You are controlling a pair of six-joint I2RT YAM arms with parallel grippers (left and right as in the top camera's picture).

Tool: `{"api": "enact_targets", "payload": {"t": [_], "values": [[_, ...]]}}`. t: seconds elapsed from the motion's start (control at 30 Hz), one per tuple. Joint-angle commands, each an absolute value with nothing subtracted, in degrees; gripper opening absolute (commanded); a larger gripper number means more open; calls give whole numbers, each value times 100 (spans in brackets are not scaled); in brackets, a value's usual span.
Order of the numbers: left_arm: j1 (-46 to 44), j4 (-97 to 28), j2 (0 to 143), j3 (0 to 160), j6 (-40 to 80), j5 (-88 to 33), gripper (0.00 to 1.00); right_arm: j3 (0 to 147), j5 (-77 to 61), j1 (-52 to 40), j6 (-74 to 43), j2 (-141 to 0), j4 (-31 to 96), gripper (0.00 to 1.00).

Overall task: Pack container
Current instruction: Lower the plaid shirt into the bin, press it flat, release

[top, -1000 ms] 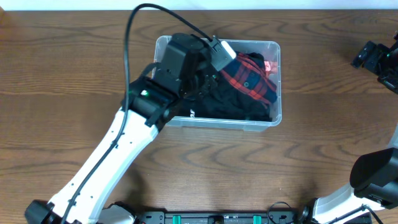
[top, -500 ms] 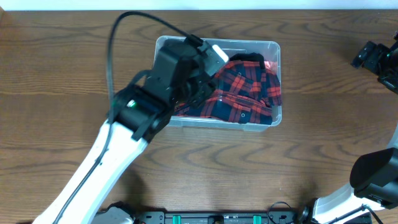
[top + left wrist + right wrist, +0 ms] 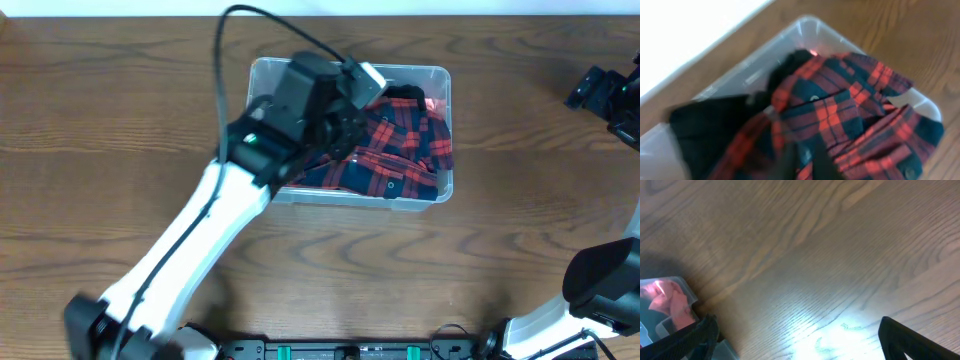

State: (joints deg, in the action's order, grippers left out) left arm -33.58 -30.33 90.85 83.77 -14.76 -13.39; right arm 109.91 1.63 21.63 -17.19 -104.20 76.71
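The clear plastic container point(image 3: 443, 76) stands on the wooden table at back centre. A red and navy plaid shirt point(image 3: 395, 152) lies spread inside it over a black garment point(image 3: 405, 94). My left gripper point(image 3: 343, 128) is high above the bin's middle. In the left wrist view its fingers point(image 3: 804, 161) are blurred and nearly together, with a fold of the plaid shirt point(image 3: 840, 112) between them. The black garment point(image 3: 705, 131) lies to the left, and the container's corner point(image 3: 809, 22) is beyond. My right gripper point(image 3: 800, 340) is open and empty above bare table.
The right arm point(image 3: 603, 92) stays at the table's far right edge, well away from the bin. A corner of the container point(image 3: 669, 322) shows at the left of the right wrist view. A black cable point(image 3: 225, 60) arcs over the left arm.
The plaid shirt went from bunched at the right of the bin to spread across it. My left arm swung left, then back to the right over the bin. The right arm has not moved.
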Motion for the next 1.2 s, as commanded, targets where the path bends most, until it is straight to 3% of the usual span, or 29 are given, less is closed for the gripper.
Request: {"api": "enact_targets", "payload": {"t": [0.0,0.5,0.93,0.97,1.0,1.07,1.17], "values": [[-3489,-2963,9627,8458,-1164,-1459,6,10971,167,2174,-1778,-10440,7671,99],[-3743,-2672,11758,8458,-1164,-1457,6,10971,167,2174,-1778,-10440,7671,99],[-3732,-2873,10910,8458,-1166,-1406,6,10971,165,2174,-1778,-10440,7671,99],[-3732,-2923,10724,8458,-1166,-1365,8,10971,167,2174,-1778,-10440,7671,99],[-3732,-2969,10547,8458,-1166,-1291,17,10971,165,2174,-1778,-10440,7671,99],[-3732,-3094,10143,8458,-1168,-1055,45,10971,165,2174,-1778,-10440,7671,99],[-3732,-3358,9509,8458,-1168,-576,76,10971,165,2174,-1776,-10440,7671,99]]}}
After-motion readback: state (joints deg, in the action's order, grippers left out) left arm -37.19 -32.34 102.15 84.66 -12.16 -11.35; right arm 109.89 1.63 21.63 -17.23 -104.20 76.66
